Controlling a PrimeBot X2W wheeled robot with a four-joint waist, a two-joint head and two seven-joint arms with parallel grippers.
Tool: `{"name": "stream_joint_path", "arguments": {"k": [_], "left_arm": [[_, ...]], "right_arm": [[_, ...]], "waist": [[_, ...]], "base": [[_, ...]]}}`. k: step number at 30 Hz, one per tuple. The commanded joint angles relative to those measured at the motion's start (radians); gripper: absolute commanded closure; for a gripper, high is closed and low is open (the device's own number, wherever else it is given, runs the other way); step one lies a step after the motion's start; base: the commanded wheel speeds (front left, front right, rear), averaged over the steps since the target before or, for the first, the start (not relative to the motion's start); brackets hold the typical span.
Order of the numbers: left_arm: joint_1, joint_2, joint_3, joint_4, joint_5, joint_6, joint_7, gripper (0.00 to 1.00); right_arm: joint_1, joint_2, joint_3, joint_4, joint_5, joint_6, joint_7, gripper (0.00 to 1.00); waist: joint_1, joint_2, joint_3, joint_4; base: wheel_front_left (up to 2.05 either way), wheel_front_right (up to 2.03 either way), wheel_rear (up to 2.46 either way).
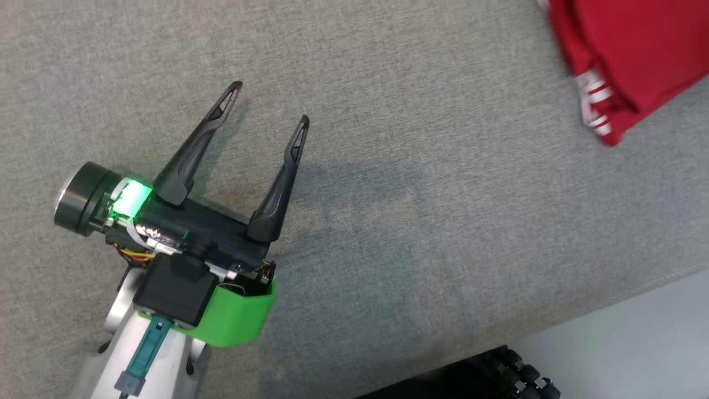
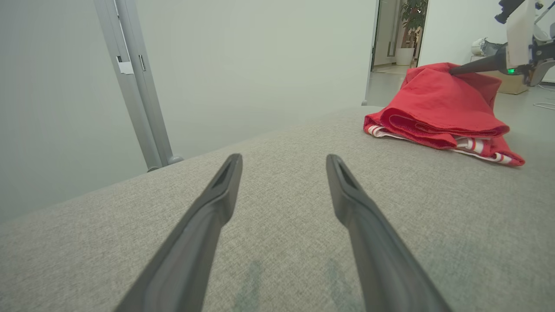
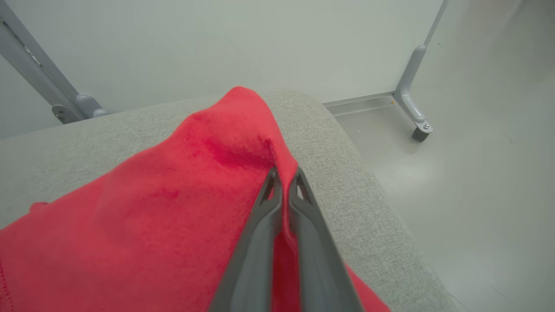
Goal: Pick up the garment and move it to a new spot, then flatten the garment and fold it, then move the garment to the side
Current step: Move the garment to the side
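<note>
**A:** The right gripper (image 3: 286, 173) is pinching a raised fold of the red garment (image 3: 173, 208). Its fingers are pressing together on the cloth, close to the rounded edge of the table (image 3: 338, 173).

**B:** And the left gripper (image 1: 270, 102) is standing spread wide and gripping nothing, with its fingers pointing out over the bare grey fabric of the table.

**A:** From the left wrist, the garment is lying in a folded heap well apart from that gripper. The white-striped trim (image 2: 472, 145) is peeking out under the red layers.

**B:** In the head view the garment is sitting at the top right corner and running off the frame.

**A:** Past the table edge the pale floor (image 3: 477, 195) is showing, and a grey metal post (image 3: 409, 86) is standing on its foot by the wall panel.
</note>
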Motion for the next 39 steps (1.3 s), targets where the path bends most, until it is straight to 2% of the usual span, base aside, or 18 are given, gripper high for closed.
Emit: {"name": "stream_joint_path", "arguments": {"k": [1,7,13,20,21,22,26,30,38,39], "left_arm": [[-0.018,0.009,0.0,-0.008,0.006,0.0,0.0,0.0],[-0.035,0.021,-0.003,-0.038,0.01,0.001,0.0,0.0],[-0.048,0.023,-0.015,-0.035,0.006,0.0,0.0,0.0],[-0.039,0.023,-0.019,-0.03,-0.005,0.011,0.0,0.0],[-0.038,0.021,-0.02,-0.029,-0.006,0.014,0.0,0.0],[-0.038,0.018,-0.022,-0.029,-0.008,0.018,0.0,0.0],[-0.031,0.001,-0.031,-0.017,-0.018,0.03,0.0,0.0],[0.001,-0.025,-0.024,0.006,-0.047,0.054,0.0,0.0],[0.085,-0.078,0.021,0.06,-0.133,0.102,0.0,0.0],[0.109,-0.094,0.044,0.086,-0.168,0.117,0.0,0.0]], "right_arm": [[-0.015,-0.013,-0.015,0.012,-0.007,-0.001,-0.007,1.0],[-0.03,-0.051,-0.067,0.074,-0.007,-0.001,-0.006,1.0],[-0.029,-0.029,-0.06,0.19,-0.003,-0.001,0.044,1.0],[-0.047,-0.008,-0.056,0.289,-0.034,-0.001,0.034,1.0],[-0.053,-0.004,-0.054,0.304,-0.045,-0.001,0.03,0.77],[-0.057,0.002,-0.048,0.316,-0.059,-0.001,0.025,0.0],[-0.078,0.016,-0.011,0.354,-0.156,-0.001,0.007,0.0],[-0.073,0.063,0.005,0.334,-0.25,-0.001,-0.006,0.0],[0.045,0.164,-0.093,0.181,-0.432,-0.001,-0.006,0.0],[0.09,0.209,-0.139,0.136,-0.49,-0.001,-0.006,0.0]], "waist": [[-0.0001,-0.0001,0.042,0.024],[-0.0001,-0.0001,0.077,0.03],[-0.0001,-0.0001,0.087,0.044],[-0.0001,-0.0001,0.076,0.069],[-0.0001,-0.0001,0.07,0.072],[-0.0001,-0.0001,0.064,0.075],[-0.0001,-0.0001,0.017,0.091],[-0.0001,-0.0001,-0.064,0.106],[-0.0001,-0.0001,-0.226,0.144],[-0.0001,-0.0001,-0.269,0.153]], "base": [[0.0,0.0,0.0],[0.0,0.0,0.0],[0.0,0.0,0.0],[0.0,0.0,0.0],[0.0,0.0,0.0],[0.0,0.0,0.0],[0.0,0.0,0.0],[0.0,0.0,0.0],[0.0,0.0,0.0],[0.0,0.0,0.0]]}}
